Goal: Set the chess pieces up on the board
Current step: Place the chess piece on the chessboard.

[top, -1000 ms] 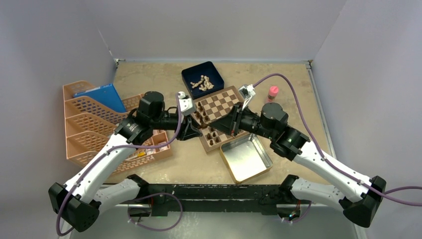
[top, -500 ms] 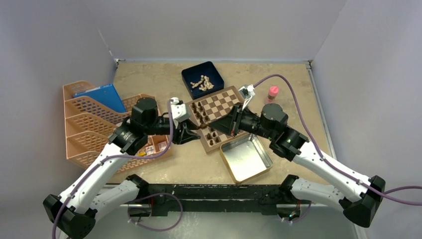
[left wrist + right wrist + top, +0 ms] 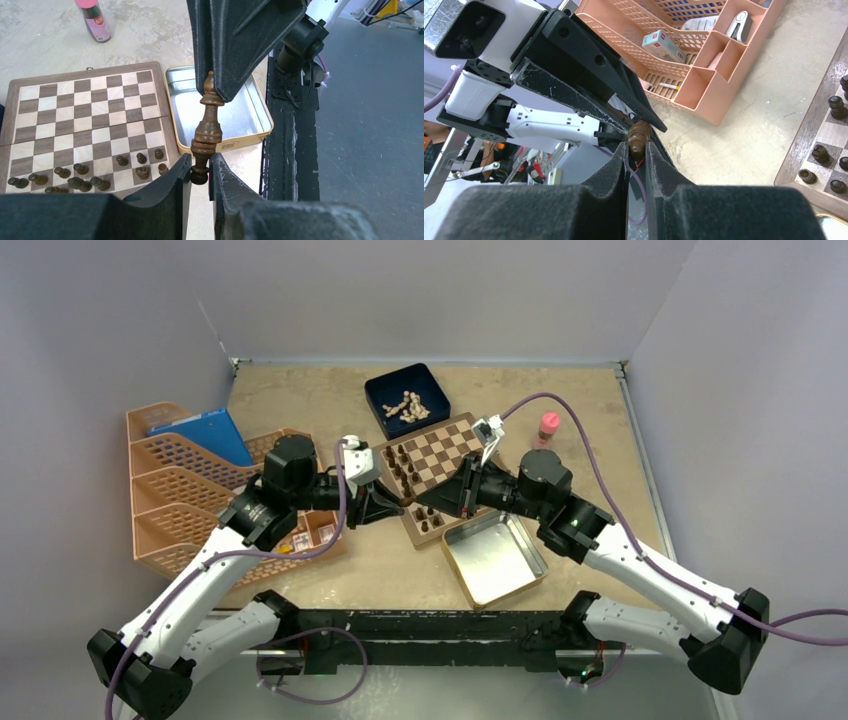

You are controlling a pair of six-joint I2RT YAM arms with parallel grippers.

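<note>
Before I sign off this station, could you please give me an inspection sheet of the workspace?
Surface: mottled tan table.
Job's things: chessboard with dark pieces standing near one edge; one dark piece held in the air.
Clutter: blue box of pale pieces, open silver tin, peach organiser, red-capped bottle.
Grippers: left gripper and right gripper each closed on an opposite end of the held piece.
Cables: a purple cable runs along each arm.
Surroundings: plain grey walls.
</note>
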